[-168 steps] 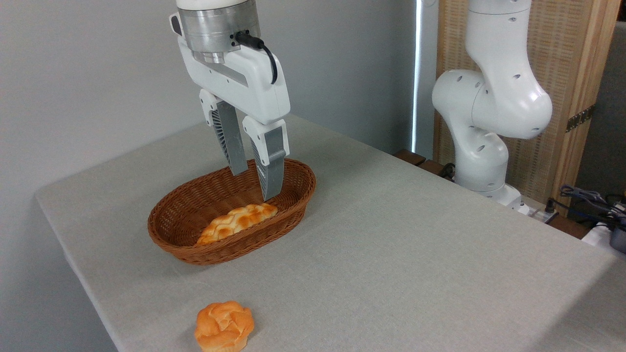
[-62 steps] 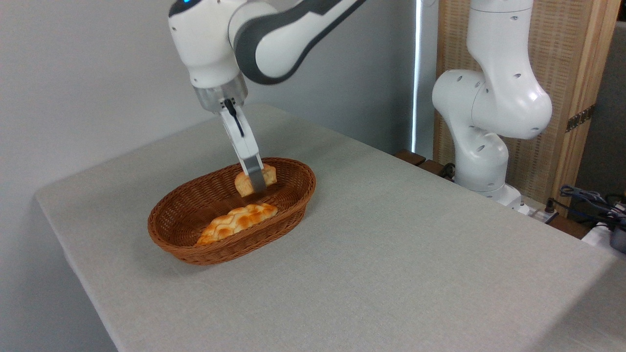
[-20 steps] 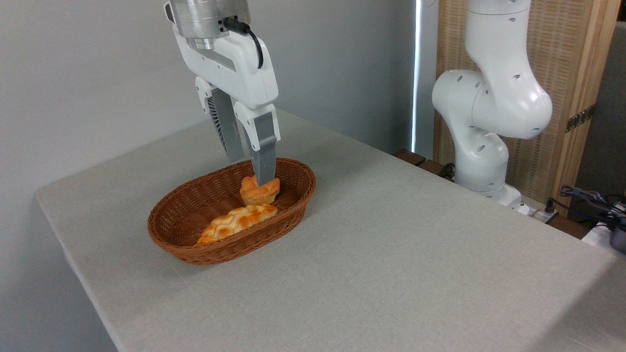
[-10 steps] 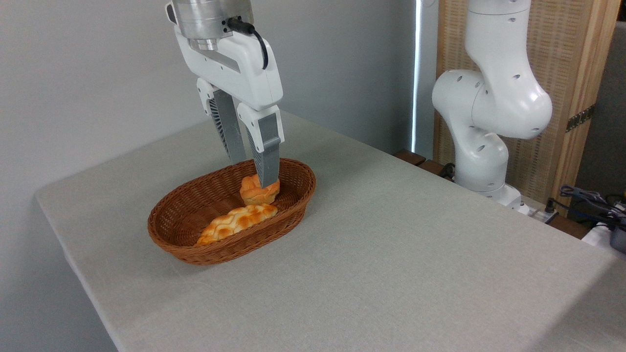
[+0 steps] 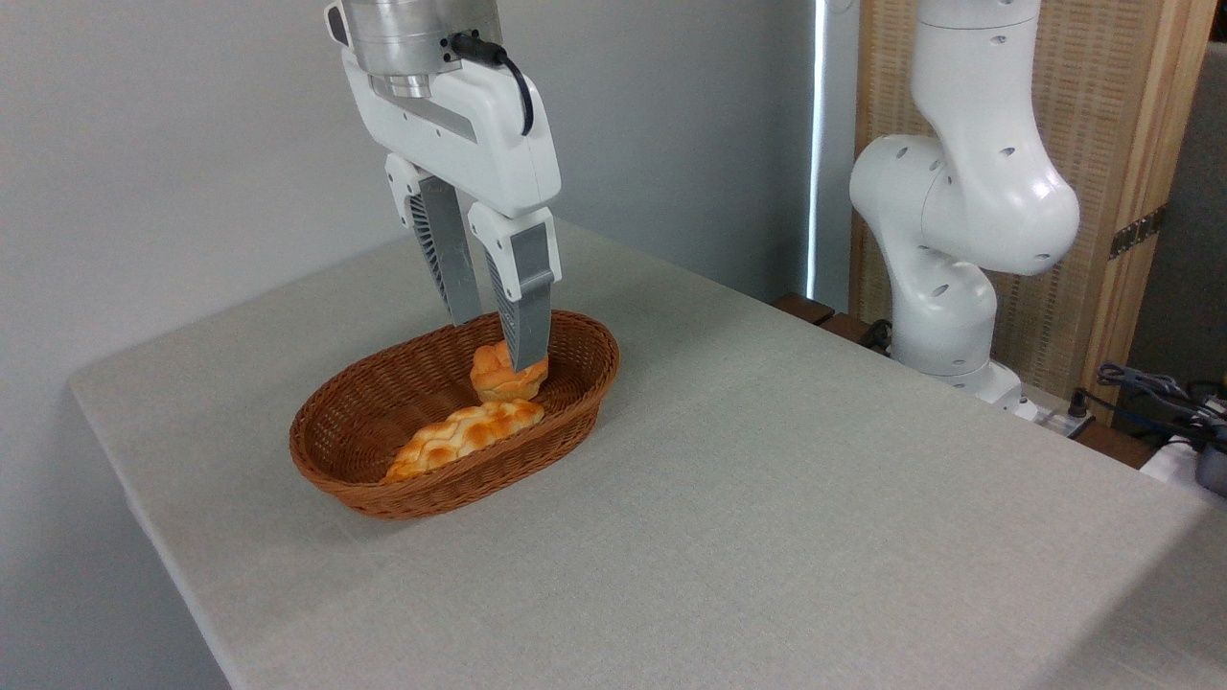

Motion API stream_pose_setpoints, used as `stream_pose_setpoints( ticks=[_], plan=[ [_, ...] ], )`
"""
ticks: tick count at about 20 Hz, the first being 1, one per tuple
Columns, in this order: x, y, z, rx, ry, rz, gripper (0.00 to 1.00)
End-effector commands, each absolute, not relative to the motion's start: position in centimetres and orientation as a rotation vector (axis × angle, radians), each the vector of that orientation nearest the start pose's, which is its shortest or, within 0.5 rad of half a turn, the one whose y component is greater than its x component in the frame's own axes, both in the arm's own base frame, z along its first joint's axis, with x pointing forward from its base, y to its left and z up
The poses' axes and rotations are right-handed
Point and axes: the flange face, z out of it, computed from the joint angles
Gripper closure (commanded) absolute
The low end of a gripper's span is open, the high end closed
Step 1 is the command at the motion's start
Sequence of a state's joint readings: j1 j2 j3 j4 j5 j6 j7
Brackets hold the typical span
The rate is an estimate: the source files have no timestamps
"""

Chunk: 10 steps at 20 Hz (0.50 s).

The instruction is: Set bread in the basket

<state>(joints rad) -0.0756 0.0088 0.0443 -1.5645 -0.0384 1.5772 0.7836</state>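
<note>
Item one, table (image 5: 767, 537): you have a grey cloth-covered top filling the lower frame from left edge to right; its far-left corner sits at left centre.

Item two, basket (image 5: 331, 455): oval brown wicker, low-sided, left of centre, resting on the table; its long axis runs from lower left to upper right.

Item three, loaf (image 5: 460, 433): long, flat, braided, golden; lying inside the basket along the near wall.

Item four, bun (image 5: 497, 376): small, round, golden-orange with a paler base; you will find it inside the basket toward the upper-right end, just behind the loaf and seemingly touching it; part of it is hidden behind the nearer finger.

Item five, gripper (image 5: 497, 343): white body with two grey fingers pointing down, hanging from the top of the frame, upper left of centre; jaws parted with a clear gap between them, holding nothing; the fingertips stand over the far end of the basket, the nearer tip overlapping the bun in this view; whether that tip touches the bun you cannot tell; a black cable loops at the wrist.

Item six, arm (image 5: 959, 211): white jointed column at upper right, its base beside the table's far right edge.

Item seven, screen (image 5: 1083, 115): wood-framed panel behind the arm, right of frame.

Item eight, cables (image 5: 1160, 393): dark tangle at the far right edge, beyond the table.
</note>
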Motion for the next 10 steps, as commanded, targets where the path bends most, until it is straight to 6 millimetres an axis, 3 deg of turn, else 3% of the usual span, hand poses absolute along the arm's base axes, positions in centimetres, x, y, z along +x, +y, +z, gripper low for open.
stream_pose_setpoints(
  ticks=[1, 10],
  plan=[
    [55.94, -2.18, 62.67, -2.949, 1.21, -0.062, 0.0],
    [55.81, -1.87, 62.74, -2.933, 1.225, -0.047, 0.0]
  ],
)
